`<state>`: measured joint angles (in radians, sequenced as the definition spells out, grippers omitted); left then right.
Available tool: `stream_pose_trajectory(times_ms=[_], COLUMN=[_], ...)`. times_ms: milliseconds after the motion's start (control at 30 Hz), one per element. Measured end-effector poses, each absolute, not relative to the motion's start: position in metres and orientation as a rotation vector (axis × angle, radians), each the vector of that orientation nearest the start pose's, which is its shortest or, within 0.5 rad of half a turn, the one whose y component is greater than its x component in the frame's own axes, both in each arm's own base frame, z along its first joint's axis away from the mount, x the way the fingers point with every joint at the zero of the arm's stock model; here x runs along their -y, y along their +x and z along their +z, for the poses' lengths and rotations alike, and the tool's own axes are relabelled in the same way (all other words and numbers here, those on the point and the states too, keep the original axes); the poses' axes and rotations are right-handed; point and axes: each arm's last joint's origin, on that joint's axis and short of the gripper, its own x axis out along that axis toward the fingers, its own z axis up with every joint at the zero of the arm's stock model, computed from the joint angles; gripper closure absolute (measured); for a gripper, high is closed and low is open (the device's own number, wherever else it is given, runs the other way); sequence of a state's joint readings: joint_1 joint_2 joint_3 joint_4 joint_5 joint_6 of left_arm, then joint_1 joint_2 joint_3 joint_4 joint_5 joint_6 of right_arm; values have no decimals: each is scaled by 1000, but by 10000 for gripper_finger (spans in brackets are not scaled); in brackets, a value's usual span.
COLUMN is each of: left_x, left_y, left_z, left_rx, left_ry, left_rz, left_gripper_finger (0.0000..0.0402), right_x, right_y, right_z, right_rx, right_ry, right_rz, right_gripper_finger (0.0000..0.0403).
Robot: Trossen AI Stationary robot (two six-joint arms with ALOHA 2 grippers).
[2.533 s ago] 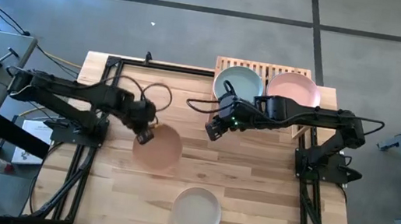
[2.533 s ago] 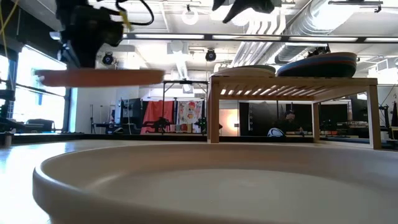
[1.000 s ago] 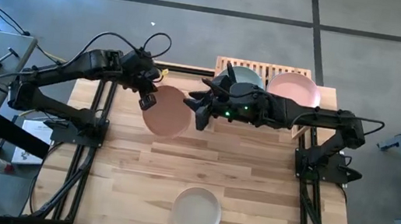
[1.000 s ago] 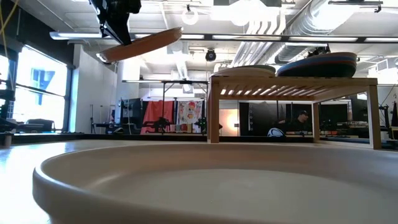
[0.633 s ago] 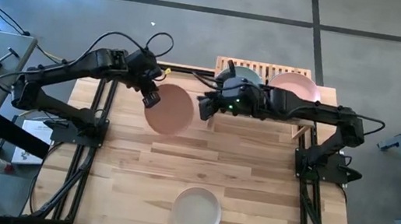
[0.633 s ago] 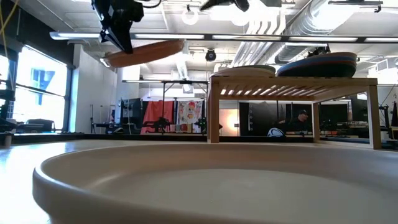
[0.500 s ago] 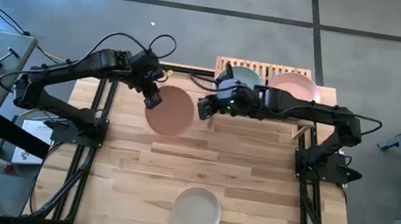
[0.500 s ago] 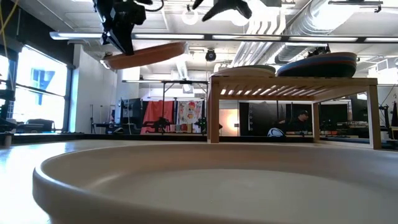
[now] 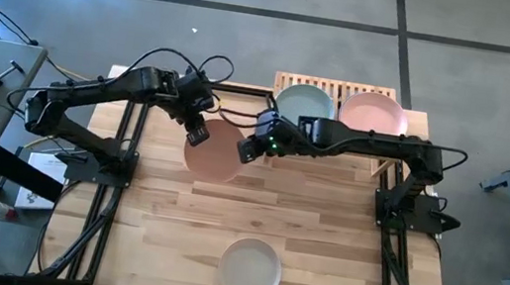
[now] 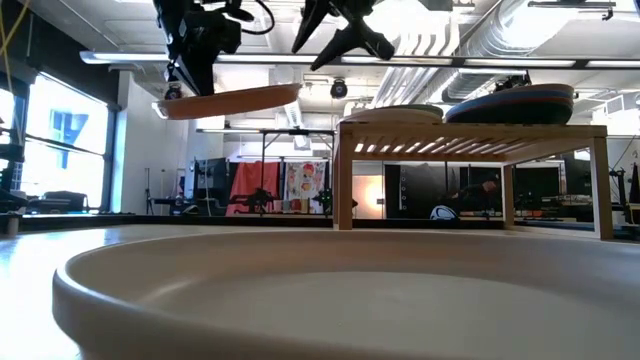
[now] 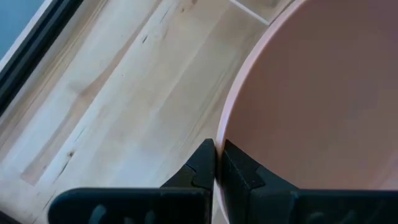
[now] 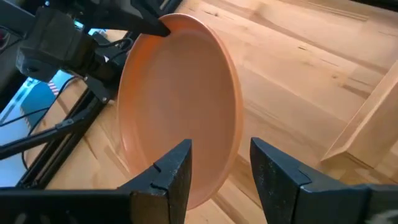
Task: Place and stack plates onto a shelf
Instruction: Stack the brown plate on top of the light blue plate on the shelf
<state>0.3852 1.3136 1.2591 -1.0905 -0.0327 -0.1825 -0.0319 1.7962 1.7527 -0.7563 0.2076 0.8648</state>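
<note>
A terracotta plate (image 9: 219,152) hangs over the table's far middle, with my left gripper (image 9: 198,136) shut on it. My right gripper (image 9: 247,148) stands open just above the plate's edge (image 12: 235,134) on the shelf side. In the right wrist view that edge shows in line with the gap between its fingers, and they touch nothing. The shelf (image 9: 335,87) at the far right carries a pale green plate (image 9: 303,104) and a pink plate (image 9: 374,112). A cream plate (image 9: 250,270) lies flat on the table by the near edge. My left gripper pinches the terracotta plate's rim (image 11: 224,132) on its far left side between its two fingers, one inside the rim and one outside. The fingers slant steeply down from the table's left. The plate is lifted clear and hangs nearly level (image 10: 230,100), its shelf-side edge slightly higher.
The shelf stands on legs with open room beneath its slatted top (image 10: 470,130). Black frame rails (image 9: 118,193) run along both table sides. Bare planks (image 9: 324,222) lie between the lifted plate and the cream plate.
My left gripper has risen and gone toward the shelf with the plate. My right gripper has come down toward the plate's shelf-side edge, rolling as it went, and has stayed open.
</note>
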Motion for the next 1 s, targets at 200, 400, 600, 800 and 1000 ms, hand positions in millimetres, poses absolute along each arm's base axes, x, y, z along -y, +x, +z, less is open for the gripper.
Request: stream_pose_trajectory(times_ms=[200,400,600,800,1000], left_x=[-91,-91,-91,-92,-93], left_y=[222,222,223,225,227], left_z=[317,317,317,318,320], left_rx=[-1104,-1101,-1090,-1066,-1035], left_ry=[-377,-385,-398,-396,-399], left_rz=[485,490,499,499,485], left_gripper_finger=[397,397,397,397,397], right_x=[19,19,19,19,19], right_y=[392,393,395,398,397], right_z=[339,333,326,323,321], right_rx=[-667,-692,-725,-726,-729], right_ry=[746,744,741,748,762], right_rz=[-570,-606,-611,-610,-634], right_gripper_finger=[260,260,260,261,279])
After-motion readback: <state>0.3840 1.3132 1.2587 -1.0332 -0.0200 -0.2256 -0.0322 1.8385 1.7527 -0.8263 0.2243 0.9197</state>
